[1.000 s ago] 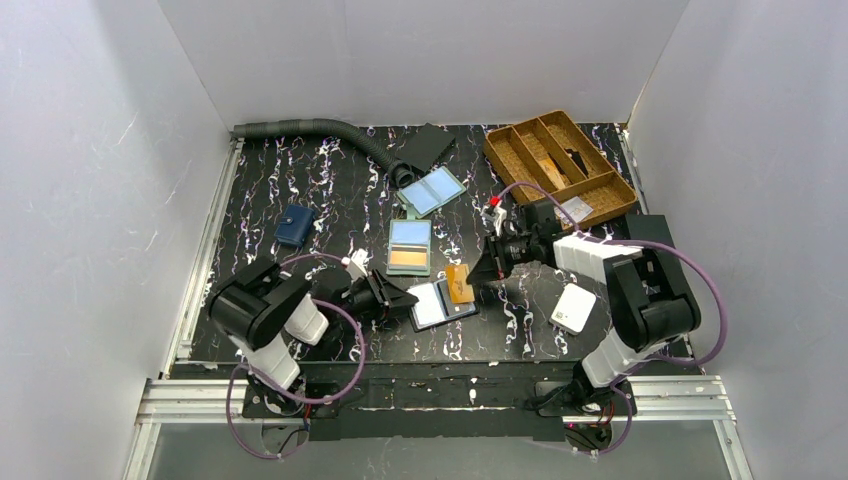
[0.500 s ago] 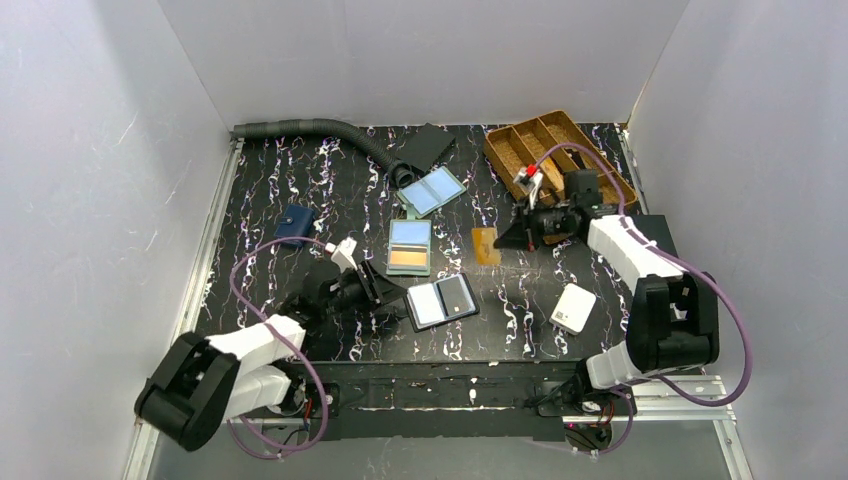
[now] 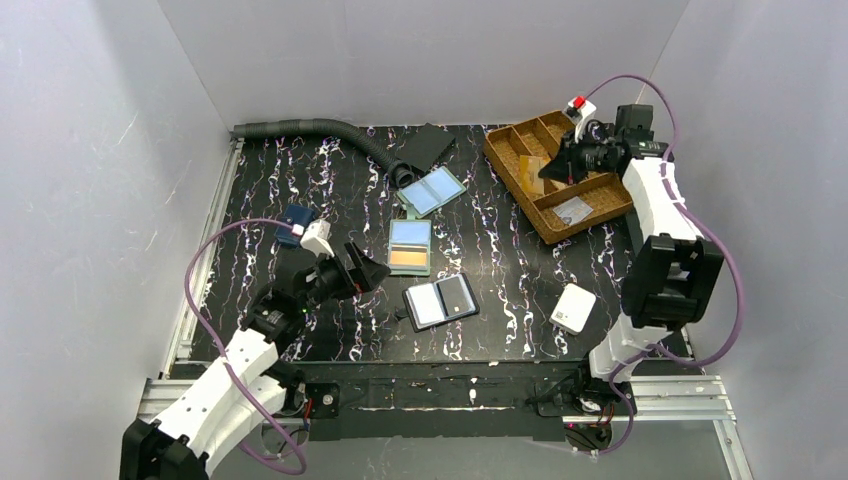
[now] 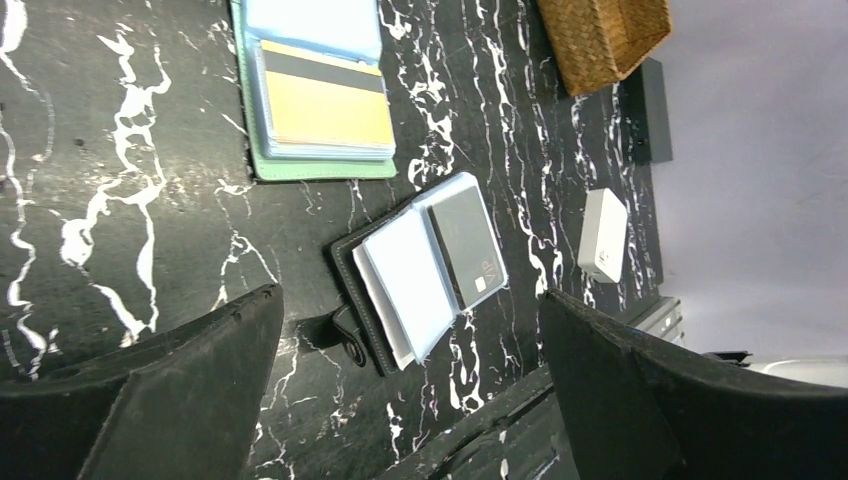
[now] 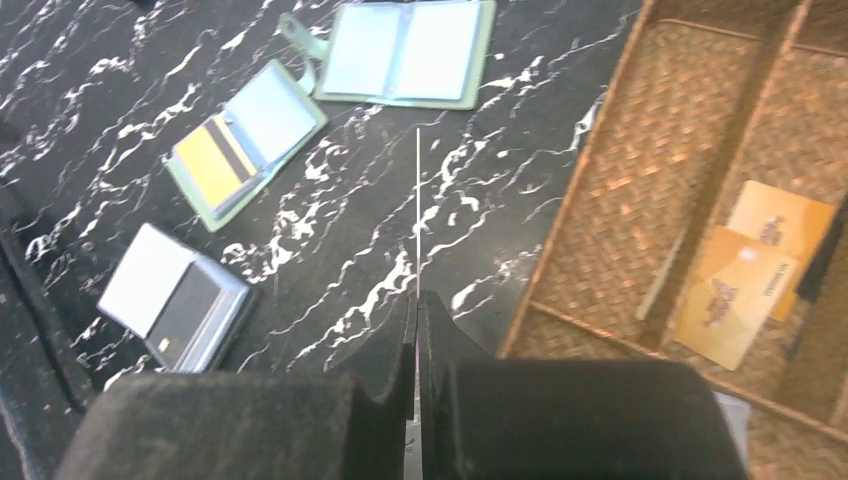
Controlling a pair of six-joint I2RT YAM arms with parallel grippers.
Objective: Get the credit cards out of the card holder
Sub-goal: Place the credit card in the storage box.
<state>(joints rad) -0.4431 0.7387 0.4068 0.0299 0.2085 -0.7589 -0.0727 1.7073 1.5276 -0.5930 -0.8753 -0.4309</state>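
Observation:
The grey-green card holder lies open mid-table, showing a blue card and an orange card with a dark stripe. A black bifold nearer me holds a pale sleeve and a dark grey card. My left gripper stands open and empty, just left of the black bifold. Over the wicker basket, my right gripper is shut on an orange credit card, seen edge-on as a thin line in the right wrist view.
Two orange cards lie in the basket. A bifold with pale blue panels, a navy wallet, a white box and a grey hose share the table.
My right gripper carried the orange card from mid-table up and back to above the basket. My left gripper opened wide and drew back leftward from the black bifold.

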